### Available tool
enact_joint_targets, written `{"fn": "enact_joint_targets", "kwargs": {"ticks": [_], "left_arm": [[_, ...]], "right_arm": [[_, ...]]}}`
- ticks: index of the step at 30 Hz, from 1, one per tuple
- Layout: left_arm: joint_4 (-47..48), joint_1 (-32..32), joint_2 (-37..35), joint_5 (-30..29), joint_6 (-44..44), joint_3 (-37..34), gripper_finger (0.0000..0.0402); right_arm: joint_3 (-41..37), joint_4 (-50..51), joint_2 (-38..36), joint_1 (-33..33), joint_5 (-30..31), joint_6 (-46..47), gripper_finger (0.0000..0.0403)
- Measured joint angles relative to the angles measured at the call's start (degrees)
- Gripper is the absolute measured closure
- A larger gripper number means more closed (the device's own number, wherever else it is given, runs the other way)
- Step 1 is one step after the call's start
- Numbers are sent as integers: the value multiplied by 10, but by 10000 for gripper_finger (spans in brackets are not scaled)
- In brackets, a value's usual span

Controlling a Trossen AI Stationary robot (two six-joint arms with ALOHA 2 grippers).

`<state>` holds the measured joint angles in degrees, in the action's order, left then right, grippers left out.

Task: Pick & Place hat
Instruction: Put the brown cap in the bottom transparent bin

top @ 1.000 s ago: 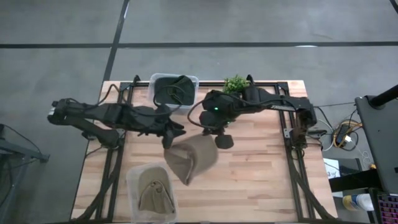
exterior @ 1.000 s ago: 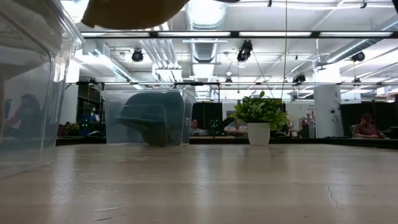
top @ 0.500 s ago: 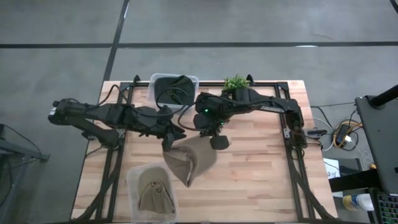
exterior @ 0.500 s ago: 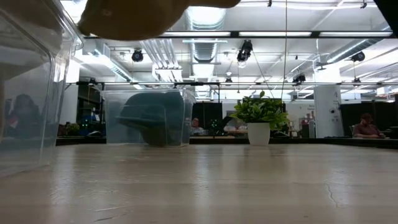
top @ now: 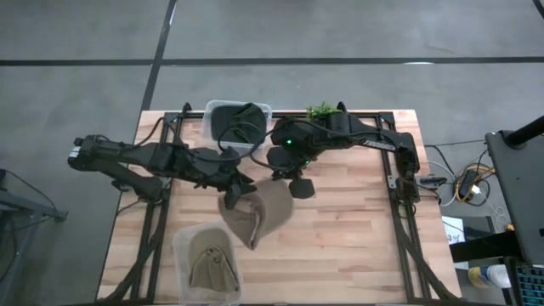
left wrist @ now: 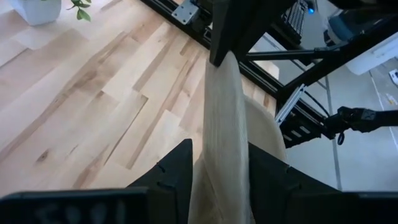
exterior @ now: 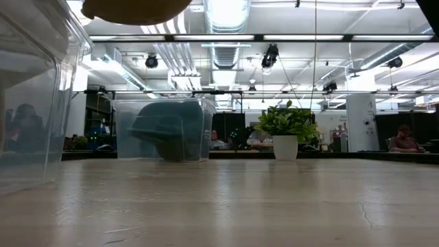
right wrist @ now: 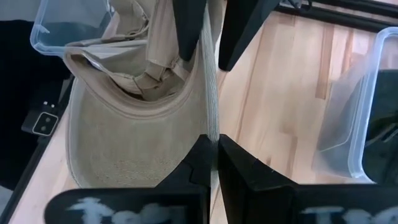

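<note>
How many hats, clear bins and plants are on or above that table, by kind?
Hats: 3 – tan hat held up, dark hat, tan binned hat
Clear bins: 2 – far bin, near bin
Plants: 1 – potted plant
Total: 6

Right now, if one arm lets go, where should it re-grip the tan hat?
Probably on the brim edge, from the side. The tan hat hangs above the table with that fabric thin and upright, already pinched by the right gripper only; its crown sags loose.

Bright, even overhead light; ceiling lights (exterior: 226,14) glare white above the worktop (exterior: 233,202), whose nearest edge is softly blurred.
</note>
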<state>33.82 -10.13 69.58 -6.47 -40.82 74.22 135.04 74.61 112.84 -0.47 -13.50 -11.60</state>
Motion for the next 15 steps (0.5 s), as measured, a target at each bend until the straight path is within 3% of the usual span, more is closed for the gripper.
{"fn": "enact_joint_targets", "kwargs": {"ticks": [4,10,15], "left_arm": [[-2,5,0,-4,-12,0,299],[1,12,1,0,-24,-1,388],[9,12,-2,-1,-43,-2,395]], "right_arm": [[0,2,-1,-1,0,-3,394],[-1,-3,-1,-1,2,-12,392],[-2,-9,-1,-1,2,-4,360]]}}
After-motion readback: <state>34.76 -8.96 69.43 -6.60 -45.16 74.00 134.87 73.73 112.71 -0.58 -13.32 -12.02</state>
